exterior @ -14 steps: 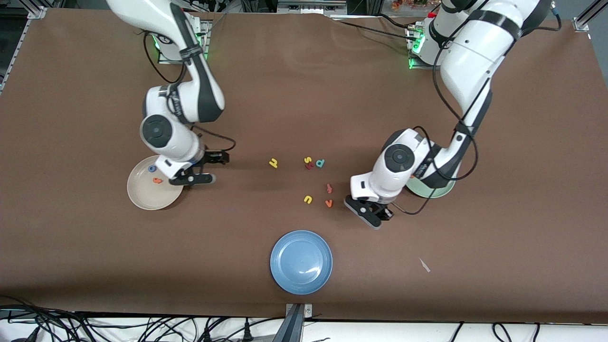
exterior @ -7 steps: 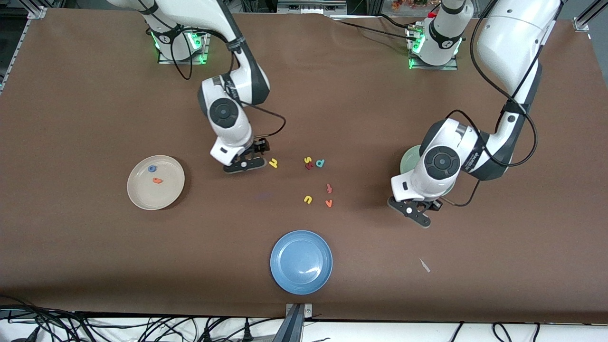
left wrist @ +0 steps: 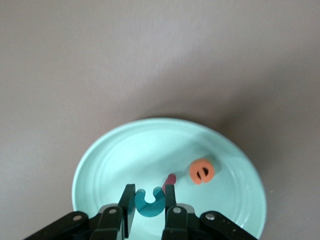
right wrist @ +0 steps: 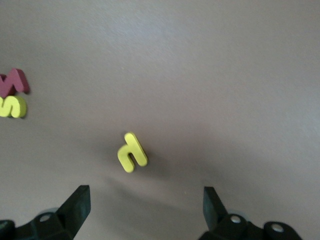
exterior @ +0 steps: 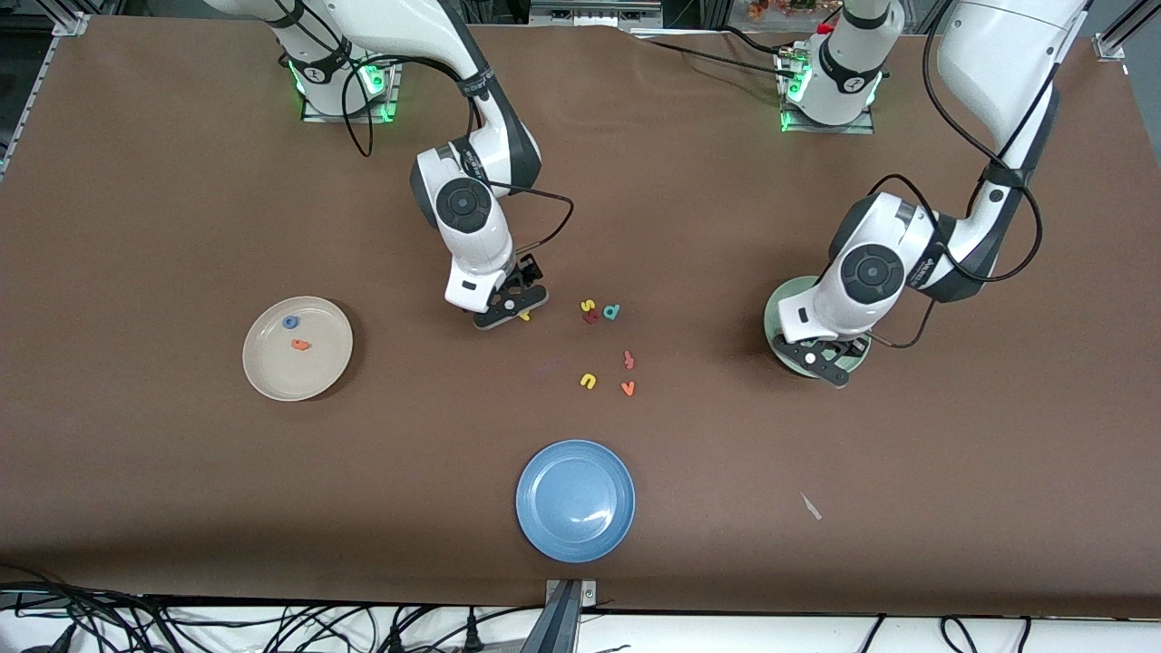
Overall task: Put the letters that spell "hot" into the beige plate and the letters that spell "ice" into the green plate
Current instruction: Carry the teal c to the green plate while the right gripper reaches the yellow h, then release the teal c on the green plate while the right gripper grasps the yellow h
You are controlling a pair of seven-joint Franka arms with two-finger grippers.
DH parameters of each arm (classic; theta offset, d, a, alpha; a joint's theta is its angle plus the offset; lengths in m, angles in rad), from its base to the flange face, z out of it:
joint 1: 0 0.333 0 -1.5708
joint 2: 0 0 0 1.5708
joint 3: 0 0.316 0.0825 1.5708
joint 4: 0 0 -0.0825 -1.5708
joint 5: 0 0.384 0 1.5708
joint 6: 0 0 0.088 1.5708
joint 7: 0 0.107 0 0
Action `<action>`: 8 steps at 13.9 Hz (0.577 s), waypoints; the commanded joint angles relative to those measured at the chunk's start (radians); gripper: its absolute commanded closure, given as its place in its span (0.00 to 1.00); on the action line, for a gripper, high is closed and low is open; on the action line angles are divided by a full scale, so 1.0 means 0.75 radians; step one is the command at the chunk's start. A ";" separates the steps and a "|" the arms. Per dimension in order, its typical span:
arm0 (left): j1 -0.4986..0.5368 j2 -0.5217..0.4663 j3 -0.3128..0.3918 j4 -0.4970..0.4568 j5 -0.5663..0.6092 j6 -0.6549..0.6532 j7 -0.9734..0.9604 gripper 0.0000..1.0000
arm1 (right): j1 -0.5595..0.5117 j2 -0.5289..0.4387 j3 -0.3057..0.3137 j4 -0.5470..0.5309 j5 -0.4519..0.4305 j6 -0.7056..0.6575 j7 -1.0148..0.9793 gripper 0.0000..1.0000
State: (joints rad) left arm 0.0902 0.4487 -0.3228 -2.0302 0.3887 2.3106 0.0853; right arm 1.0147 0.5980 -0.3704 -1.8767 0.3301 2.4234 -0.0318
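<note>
The left hand (left wrist: 148, 210), at the middle right of the front picture, pinches the small teal foam c (left wrist: 149, 202) over the round pale green plate (left wrist: 100, 165), beside the orange e (left wrist: 202, 171); next, let go. The right hand (right wrist: 145, 210), wide open and empty, hangs over the little yellow h (right wrist: 132, 152) near the middle; next, drop down and close.

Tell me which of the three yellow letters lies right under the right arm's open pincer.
The yellow h, alone below the right pincer. The yellow s touches a dark red letter; the yellow u lies nearer the blue plate.
</note>
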 commanded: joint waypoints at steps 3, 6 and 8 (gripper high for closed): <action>0.082 -0.050 -0.022 -0.169 -0.021 0.190 0.015 0.36 | -0.021 0.143 0.042 0.099 0.102 0.084 -0.144 0.00; 0.094 -0.064 -0.028 -0.114 -0.023 0.141 0.011 0.00 | -0.015 0.141 0.044 0.091 0.114 0.058 -0.150 0.06; 0.094 -0.085 -0.056 -0.034 -0.027 0.033 0.009 0.00 | -0.019 0.137 0.044 0.095 0.112 0.037 -0.150 0.33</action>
State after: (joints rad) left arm 0.1515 0.4276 -0.3355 -2.0959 0.3887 2.4222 0.0852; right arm 1.0121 0.6966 -0.3476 -1.8279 0.3883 2.4748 -0.1169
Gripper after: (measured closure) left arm 0.352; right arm 0.132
